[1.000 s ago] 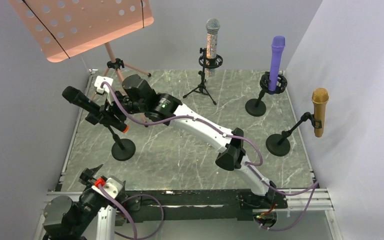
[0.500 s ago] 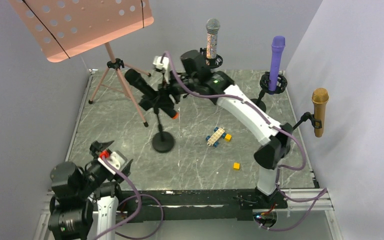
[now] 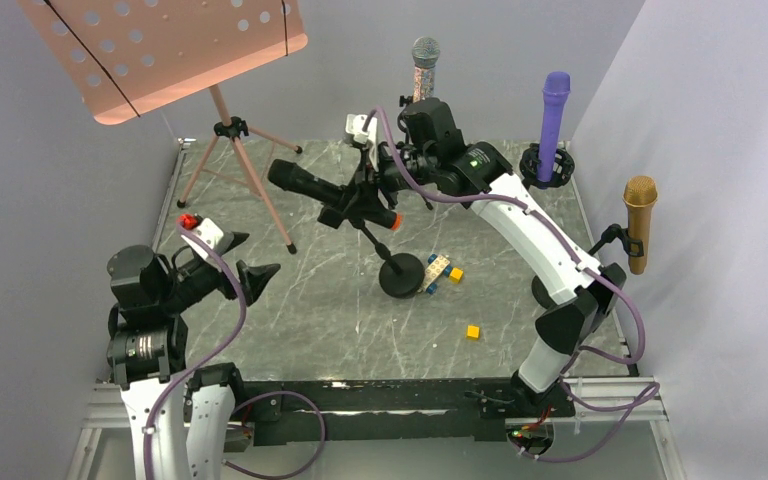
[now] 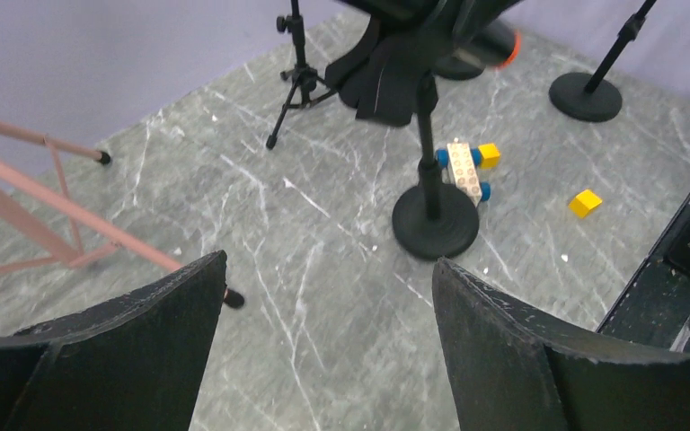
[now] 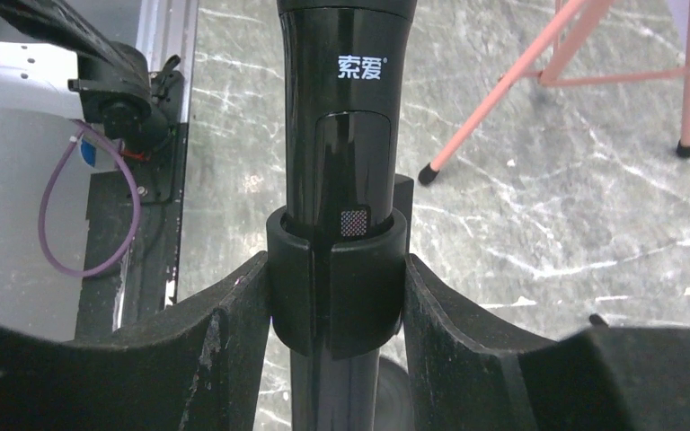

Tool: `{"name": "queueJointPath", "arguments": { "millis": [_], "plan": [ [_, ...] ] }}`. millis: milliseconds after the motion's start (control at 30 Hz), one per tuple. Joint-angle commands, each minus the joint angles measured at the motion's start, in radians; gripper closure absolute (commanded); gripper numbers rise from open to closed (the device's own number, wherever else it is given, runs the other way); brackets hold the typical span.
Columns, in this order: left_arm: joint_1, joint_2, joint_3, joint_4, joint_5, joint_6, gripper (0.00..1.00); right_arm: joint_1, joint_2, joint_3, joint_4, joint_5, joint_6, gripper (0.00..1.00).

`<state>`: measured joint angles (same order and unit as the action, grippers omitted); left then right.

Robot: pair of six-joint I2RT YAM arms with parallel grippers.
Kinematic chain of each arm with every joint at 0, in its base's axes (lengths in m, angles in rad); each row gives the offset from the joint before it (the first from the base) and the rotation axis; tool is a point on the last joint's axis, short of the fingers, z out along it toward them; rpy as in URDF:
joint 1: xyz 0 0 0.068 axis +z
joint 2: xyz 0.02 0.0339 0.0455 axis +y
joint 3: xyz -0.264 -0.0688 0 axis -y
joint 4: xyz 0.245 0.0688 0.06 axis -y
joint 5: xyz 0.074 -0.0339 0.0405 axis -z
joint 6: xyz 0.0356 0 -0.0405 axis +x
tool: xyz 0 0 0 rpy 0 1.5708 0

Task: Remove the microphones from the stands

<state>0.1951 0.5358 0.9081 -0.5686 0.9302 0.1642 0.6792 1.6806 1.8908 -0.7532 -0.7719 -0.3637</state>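
My right pincer is clenched on the clip of the stand, mid-table. The microphone runs out leftward, slightly far, with its head toward my left pincer — spread wide, near-left — the nearer free one.

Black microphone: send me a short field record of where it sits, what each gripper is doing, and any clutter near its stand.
microphone: black microphone, tilted, seated in the stand clip, not yet removed
right gripper: right gripper closed on the stand clip, one finger on each side
left gripper: left gripper open, empty, facing the stand, well apart from it
stand base: round base on the table
clutter: toy bricks right beside the round base; yellow cube lying apart, nearer the arms
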Motion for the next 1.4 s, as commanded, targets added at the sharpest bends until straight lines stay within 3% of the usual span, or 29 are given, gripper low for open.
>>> {"name": "queueJointPath", "arguments": {
  "millis": [0, 300, 567, 733, 867, 1133, 1367],
  "plan": [
    [0.003, 0.013, 0.01, 0.197, 0.101, -0.12, 0.12, -0.006, -0.075, -0.002, 0.134, -0.069, -0.002, 1.0],
    [-0.004, 0.011, 0.009, 0.17, 0.202, -0.069, 0.11, -0.019, -0.05, 0.017, 0.07, -0.157, -0.056, 1.0],
    [-0.035, 0.038, -0.032, 0.294, 0.238, -0.082, 0.13, -0.069, -0.149, -0.147, 0.139, -0.218, -0.069, 0.95],
    [-0.067, 0.075, -0.043, 0.317, 0.219, -0.054, 0.15, -0.079, -0.18, -0.205, 0.18, -0.172, -0.06, 0.41],
    [-0.088, 0.114, -0.033, 0.32, 0.226, -0.051, 0.16, -0.079, -0.192, -0.212, 0.255, -0.13, 0.018, 0.21],
    [-0.163, 0.135, -0.054, 0.356, 0.194, -0.035, 0.16, -0.078, -0.17, -0.156, 0.291, -0.096, 0.115, 0.16],
    [-0.252, 0.186, -0.041, 0.393, 0.171, -0.022, 0.16, -0.078, -0.166, -0.155, 0.318, -0.015, 0.155, 0.27]
  ]
}}
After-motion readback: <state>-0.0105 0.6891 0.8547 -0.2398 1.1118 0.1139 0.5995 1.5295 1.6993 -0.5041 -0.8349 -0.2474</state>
